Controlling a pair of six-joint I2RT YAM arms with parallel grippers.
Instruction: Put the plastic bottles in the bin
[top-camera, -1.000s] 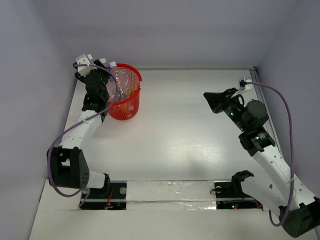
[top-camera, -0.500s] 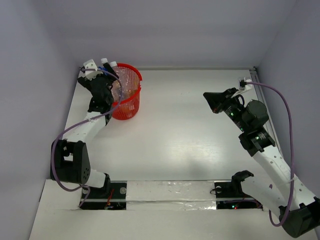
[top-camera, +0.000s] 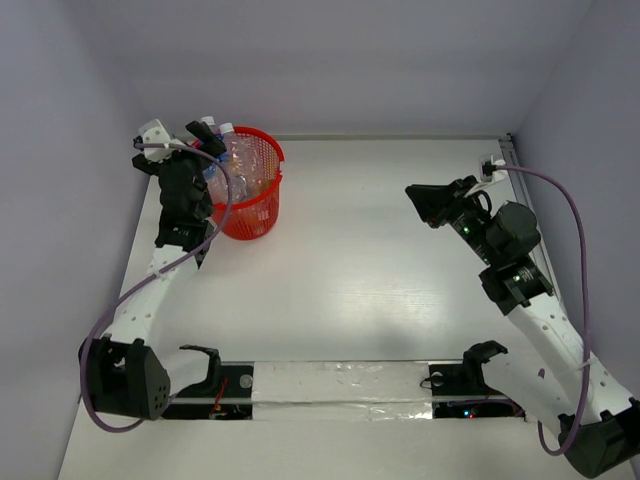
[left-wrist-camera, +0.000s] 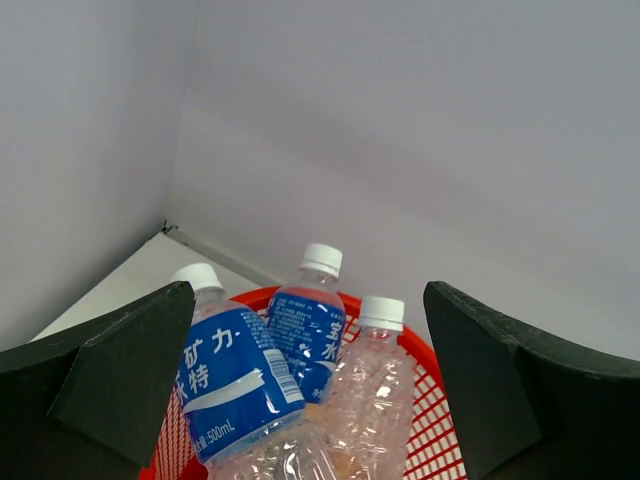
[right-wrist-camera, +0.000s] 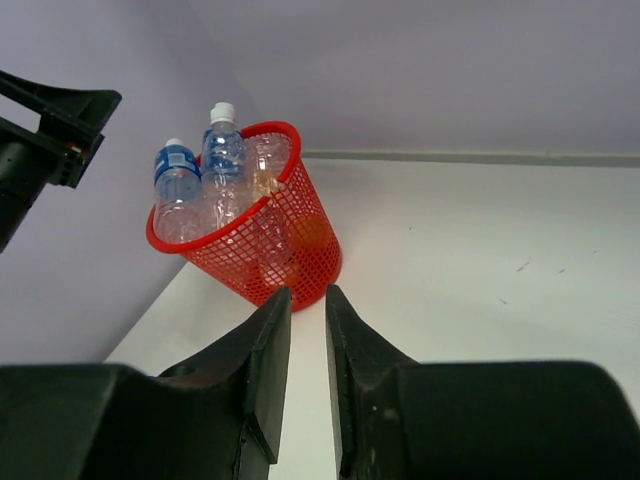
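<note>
The red mesh bin (top-camera: 252, 205) stands at the table's far left corner with several plastic bottles upright in it. In the left wrist view two blue-labelled bottles (left-wrist-camera: 228, 385) (left-wrist-camera: 308, 335) and a clear unlabelled one (left-wrist-camera: 372, 385) poke above the rim (left-wrist-camera: 432, 405). A small yellowish patch shows through the mesh. My left gripper (top-camera: 200, 140) hovers just left of the bin's rim, open wide, with nothing held. My right gripper (top-camera: 422, 203) hangs over the right side of the table, far from the bin (right-wrist-camera: 262, 245). Its jaws stand a narrow gap apart, with nothing between them (right-wrist-camera: 308, 300).
Grey walls close off the table at the back and on both sides, and the bin sits near the left wall. A cable outlet (top-camera: 490, 165) is at the back right corner. The left gripper's fingers (right-wrist-camera: 55, 125) show at the left edge of the right wrist view.
The left gripper has opened fully and drawn back leftward from above the bin, leaving the bottles in it. The right jaws have parted slightly.
</note>
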